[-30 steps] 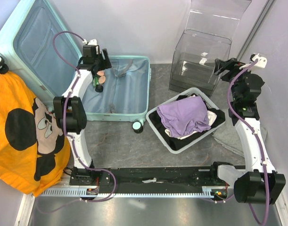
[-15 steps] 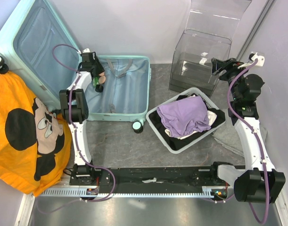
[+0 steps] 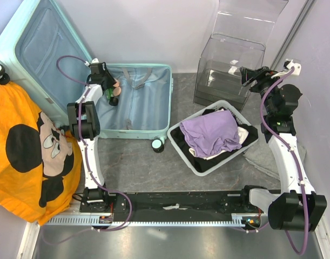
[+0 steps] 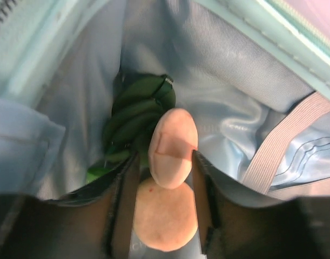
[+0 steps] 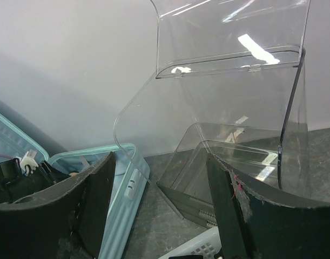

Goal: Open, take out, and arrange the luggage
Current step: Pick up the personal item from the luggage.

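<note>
so the luggage (image 3: 143, 110) is lying open in the upper left of the overhead view: the lid is tipped open to the left and the base is flat on the table with its pale blue lining showing. One spinner wheel (image 3: 158, 145) pokes out at its near right corner. The left gripper (image 3: 109, 86) is down in the far left corner of the base. On its wrist cam, two peach pads (image 4: 173, 145) sit one above the other between its fingers (image 4: 124, 205), with a dark green ribbed bundle (image 4: 137, 113) just left of them, tucked against the lining. The jaws are right up against the edges of the lower pad, but honestly I can't tell if they're actually pinching it or only framing it. A grey strap (image 4: 278, 145) runs across the lining off to the right. The right gripper (image 3: 246, 75) is up in the air at the upper right, beside the clear plastic box (image 3: 229, 65), jaws spread wide with nothing in them. Below it there's a white basket (image 3: 189, 156) holding a purple cloth (image 3: 210, 132), and an orange Mickey Mouse shirt (image 3: 24, 162) is spread along the left edge.
</note>
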Robot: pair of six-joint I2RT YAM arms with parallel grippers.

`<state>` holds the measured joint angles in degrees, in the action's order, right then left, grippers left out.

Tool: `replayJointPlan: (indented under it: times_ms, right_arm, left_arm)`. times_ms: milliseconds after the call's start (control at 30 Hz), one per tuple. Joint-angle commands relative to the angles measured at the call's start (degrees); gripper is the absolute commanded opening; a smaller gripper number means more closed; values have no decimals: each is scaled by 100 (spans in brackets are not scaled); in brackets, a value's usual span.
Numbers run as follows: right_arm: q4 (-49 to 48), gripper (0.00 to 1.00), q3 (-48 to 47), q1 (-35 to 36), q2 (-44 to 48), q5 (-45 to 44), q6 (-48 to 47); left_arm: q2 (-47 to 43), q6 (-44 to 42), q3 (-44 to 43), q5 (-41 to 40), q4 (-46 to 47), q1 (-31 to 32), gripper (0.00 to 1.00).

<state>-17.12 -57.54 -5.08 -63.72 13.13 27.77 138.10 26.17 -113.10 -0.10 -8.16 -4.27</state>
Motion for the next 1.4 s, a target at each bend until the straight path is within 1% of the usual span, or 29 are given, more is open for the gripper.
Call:
replayJointPlan:
  times_ms: [0, 33, 133, 400, 433, 467, 500, 567, 600, 667, 700, 767, 833, 867, 900, 933, 967, 1033, 1067, 1100, 1133, 1167, 1233, 1267, 1300, 1333, 1367]
  right_arm:
    - [-265, 75, -12, -2, -44, 120, 53]
    - [-248, 75, -12, -2, -52, 129, 53]
    - [-239, 75, -3, -2, -52, 138, 53]
    - [-186, 75, 15, -2, -26, 155, 18]
    - [-186, 75, 15, -2, -17, 173, 27]
    - [-177, 75, 23, -2, -9, 173, 27]
    - [-177, 75, 23, -2, -8, 173, 27]
    - [-160, 75, 23, -2, 9, 190, 27]
    - [-168, 75, 15, -2, 18, 190, 27]
    - [-160, 75, -3, -2, 44, 217, 35]
    - [-160, 75, -12, -2, 70, 234, 27]
    - [-168, 76, -38, 7, 114, 199, 35]
    - [-195, 76, -47, 16, 176, 138, 27]
    - [-203, 77, -64, 33, 194, 85, -8]
    - [-212, 78, -65, 60, 220, 50, -52]
    - [-221, 79, -82, 138, 220, 32, -87]
    - [-221, 79, -152, 191, 211, 32, -140]
    - [-221, 80, -309, 436, 115, 128, -149]
    - [-221, 80, -380, 473, 62, 190, -149]
    - [-221, 80, -451, 682, -60, 321, -140]
    - [-212, 80, -521, 928, -140, 409, -149]
    - [-221, 79, -652, 1052, -219, 471, -175]
    - [-195, 79, -793, 1482, -438, 620, -254]
    - [-169, 79, -925, 1623, -509, 708, -307]
    - [-134, 79, -995, 1790, -692, 787, -429]
    - [-72, 79, -1101, 2078, -807, 1058, -456]
    - [41, 80, -1319, 2212, -956, 1252, -474]
  left_arm:
    - [50, 195, -54, 352, 544, -65, 46]
    - [59, 204, -63, 405, 596, -56, 45]
    - [85, 178, -72, 607, 658, -91, 38]
    - [199, 178, -134, 932, 658, -144, 37]
    - [226, 151, -142, 959, 667, -153, 33]
    - [235, 134, -151, 1011, 658, -153, 31]
    - [235, 99, -160, 1038, 658, -153, 23]
    - [235, 2, -177, 1108, 623, -153, 12]
    - [209, -33, -160, 1135, 606, -153, 2]
    - [-28, -104, 76, 1205, 684, -153, 2]
    - [-186, -156, 217, 1257, 972, -153, 2]
    - [-712, -200, 698, 1415, 1237, -127, 1]
    - [-1082, -253, 999, 1495, 1615, -118, 2]
    - [-1501, -262, 1314, 1565, 1747, -100, 2]
    - [-1714, -244, 1482, 1618, 1870, -91, 2]
    - [-1951, -218, 1666, 1662, 2115, -83, 1]
    - [-2380, -183, 2034, 1793, 2230, -65, 2]
    - [-2831, 1, 2413, 2039, 2528, -47, 2]
    - [-3024, 89, 2746, 2397, 2582, -21, 2]
    - [-3426, 272, 2932, 2601, 2661, -4, 2]
    - [-3604, 379, 3117, 2820, 2723, 14, 2]
    - [-3832, 458, 3527, 3223, 2845, 40, 2]
    - [-4483, 652, 3951, 3585, 2943, 93, 2]
    - [-4677, 696, 4336, 4074, 3030, 128, 2]
    - [-4861, 809, 4505, 4331, 3031, 137, 1]
    - [-5237, 863, 4664, 4595, 3031, 172, 2]
    - [-5389, 941, 4944, 5163, 3031, 199, 1]
